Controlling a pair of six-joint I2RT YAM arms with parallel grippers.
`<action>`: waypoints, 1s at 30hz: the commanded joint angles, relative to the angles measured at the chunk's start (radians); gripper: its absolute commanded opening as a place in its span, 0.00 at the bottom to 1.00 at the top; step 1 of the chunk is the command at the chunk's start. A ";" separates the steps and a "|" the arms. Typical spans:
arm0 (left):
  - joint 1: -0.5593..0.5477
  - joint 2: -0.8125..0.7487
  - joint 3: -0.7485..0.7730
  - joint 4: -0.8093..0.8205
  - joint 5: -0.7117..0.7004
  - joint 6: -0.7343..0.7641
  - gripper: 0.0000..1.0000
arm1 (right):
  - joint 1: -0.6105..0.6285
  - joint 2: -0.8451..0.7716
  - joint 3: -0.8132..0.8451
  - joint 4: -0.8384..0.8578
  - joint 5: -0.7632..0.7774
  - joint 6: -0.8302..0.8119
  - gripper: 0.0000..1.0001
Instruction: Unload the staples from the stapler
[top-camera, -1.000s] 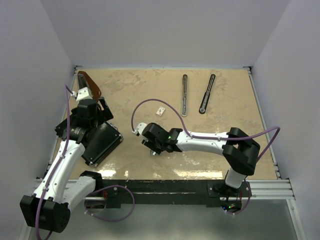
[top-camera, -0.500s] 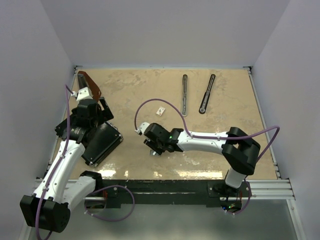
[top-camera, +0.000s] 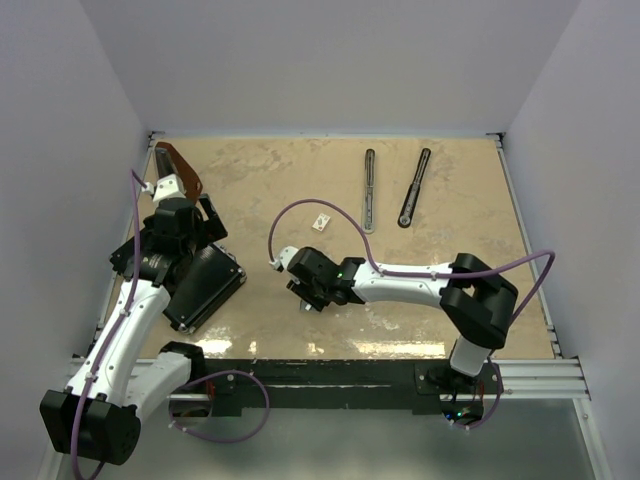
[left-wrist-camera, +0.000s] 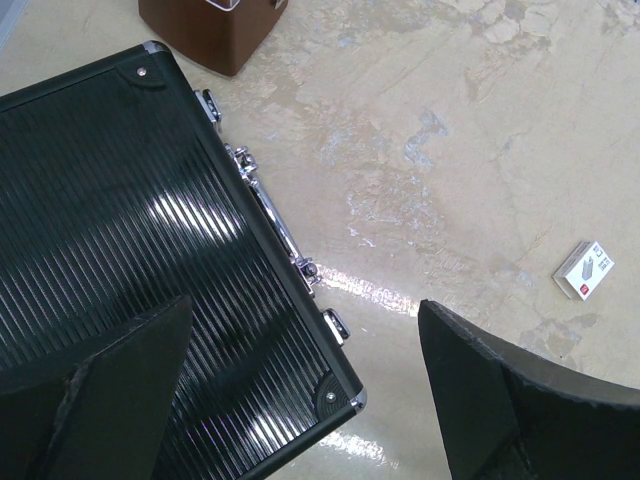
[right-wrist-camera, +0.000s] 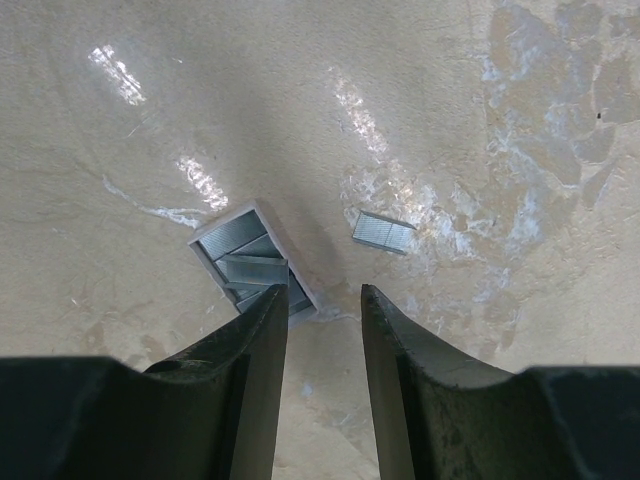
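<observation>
The right gripper (right-wrist-camera: 322, 300), slightly parted and empty, has barely shifted near the desk's (top-camera: 460, 200) near edge. The staples (right-wrist-camera: 384, 232) lie loose just ahead, so unloading looks finished.

The bench (top-camera: 280, 190) is beige with pale marbled blotches. The ribbed case (left-wrist-camera: 110, 230) is glossy black, the wedge (left-wrist-camera: 215, 30) brown. The stapler (top-camera: 414, 187) is black, its loose bar (top-camera: 369, 188) dark grey; the staples (right-wrist-camera: 383, 232) are silvery-grey.

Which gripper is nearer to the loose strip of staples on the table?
Right. The right gripper hangs just short of the staples, which lie beyond its open fingers. The left gripper is off to the left, above the black case.
</observation>
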 joint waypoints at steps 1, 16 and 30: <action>0.004 -0.002 -0.001 0.041 0.002 -0.001 1.00 | 0.004 0.019 -0.007 0.024 -0.001 0.020 0.39; 0.006 0.001 0.002 0.044 0.002 -0.001 1.00 | 0.003 0.034 0.010 0.035 0.002 0.030 0.39; 0.006 -0.002 0.000 0.044 0.003 0.001 1.00 | 0.004 0.058 0.048 0.044 -0.015 0.033 0.39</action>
